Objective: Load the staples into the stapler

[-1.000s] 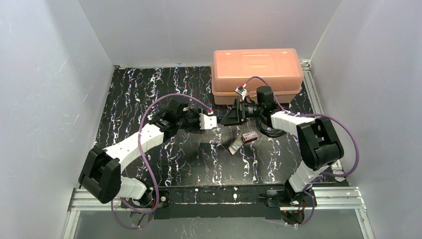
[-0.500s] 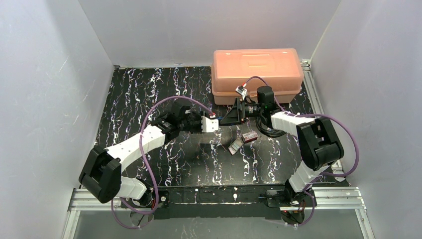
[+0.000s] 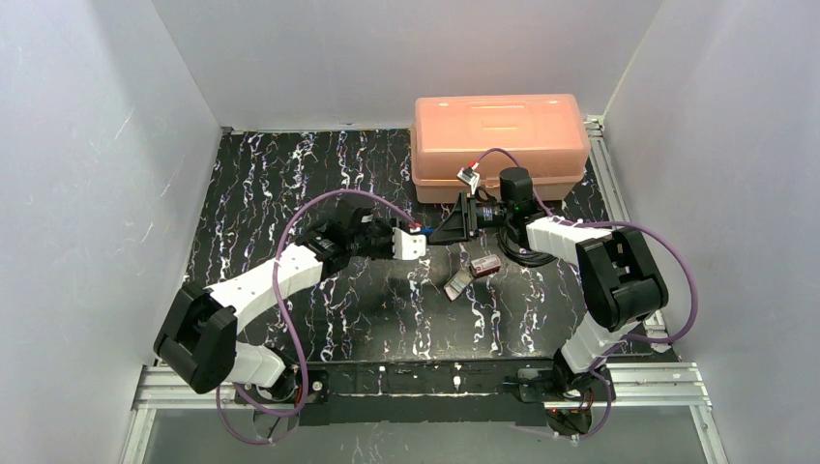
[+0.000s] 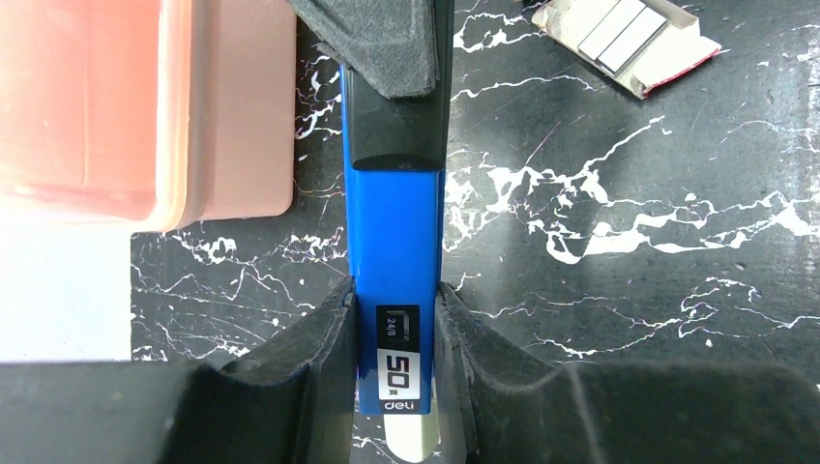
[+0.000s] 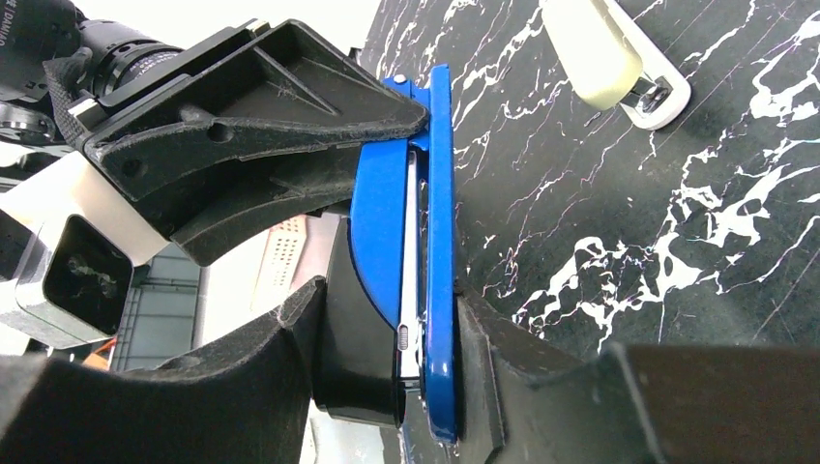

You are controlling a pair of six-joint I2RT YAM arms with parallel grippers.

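A blue stapler with a black end hangs level above the table, between the two arms. My left gripper is shut on the labelled end of the stapler. My right gripper is closed on the opposite end of the stapler, one finger on the black part and the other on the blue base. The staples are silvery strips in a pale tray with a red edge, lying on the table. That tray sits beside a small red box.
A large orange lidded box stands at the back right, close behind both grippers. A coiled black cable lies under the right arm. A cream-handled item with a metal end rests on the black marbled table.
The right gripper's jaws have stayed closed on the stapler's end. The left gripper, still holding the stapler, has shifted slightly right and nearer.
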